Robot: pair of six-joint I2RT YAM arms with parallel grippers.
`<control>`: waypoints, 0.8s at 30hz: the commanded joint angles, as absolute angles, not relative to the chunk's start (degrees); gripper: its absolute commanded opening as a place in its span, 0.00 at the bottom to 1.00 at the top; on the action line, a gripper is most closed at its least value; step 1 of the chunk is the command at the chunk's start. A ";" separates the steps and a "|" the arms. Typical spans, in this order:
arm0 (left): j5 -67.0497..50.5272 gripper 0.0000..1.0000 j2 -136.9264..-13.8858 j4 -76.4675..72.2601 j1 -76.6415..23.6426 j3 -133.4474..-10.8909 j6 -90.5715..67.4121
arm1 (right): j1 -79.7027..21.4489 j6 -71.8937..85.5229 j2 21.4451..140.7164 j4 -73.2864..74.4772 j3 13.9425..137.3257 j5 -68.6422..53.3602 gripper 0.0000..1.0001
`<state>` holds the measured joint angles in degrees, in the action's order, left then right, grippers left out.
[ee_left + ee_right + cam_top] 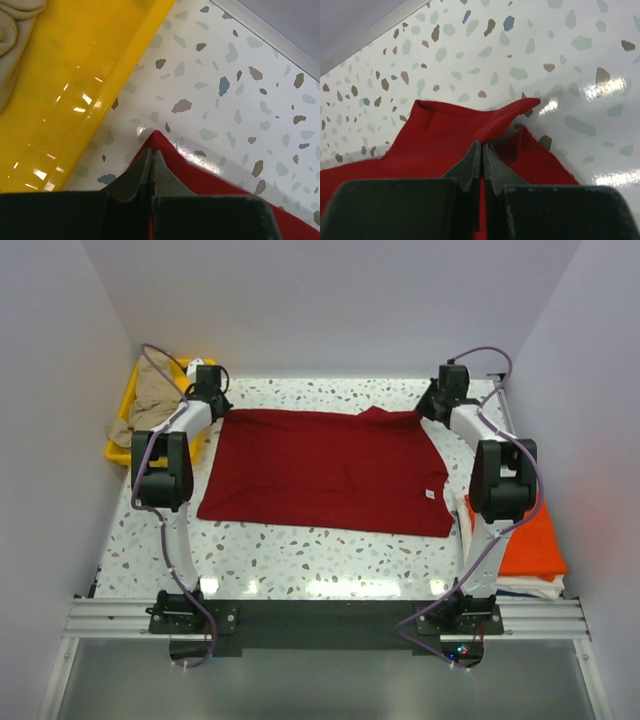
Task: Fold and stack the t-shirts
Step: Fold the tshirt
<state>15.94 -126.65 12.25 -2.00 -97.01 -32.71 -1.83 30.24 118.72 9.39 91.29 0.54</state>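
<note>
Tray: the yellow tray [117,453] at the far left holds the tan t-shirt [155,395], crumpled.
Middle: the dark red t-shirt [320,470] lies spread on the worktop [330,555].
Left: the left gripper [151,152] is closed on its far left corner.
Right: the right gripper [482,145] is closed on its far right corner, where the cloth is bunched.
Stack: the orange t-shirt [530,540] lies on the white t-shirt [535,587], at the right.
Hidden: the right arm [500,480] covers part of this stack; only an edge of the white one shows.
</note>
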 commanded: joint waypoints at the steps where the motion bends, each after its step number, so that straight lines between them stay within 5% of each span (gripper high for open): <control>1: 16.17 0.00 -119.80 8.70 -0.97 -94.23 -34.80 | -1.41 31.11 111.20 6.42 87.72 1.49 0.00; 12: 16.79 0.00 -112.07 8.18 -0.79 -82.53 -36.91 | -1.05 31.73 99.76 6.86 73.49 2.46 0.00; 18: 15.30 0.01 -116.45 11.60 -0.97 -89.55 -36.56 | -1.05 31.64 100.28 7.12 72.86 0.62 0.00; 24: 15.20 0.29 -124.00 15.20 -2.90 -99.31 -35.77 | -0.97 32.08 103.44 6.33 75.40 0.09 0.00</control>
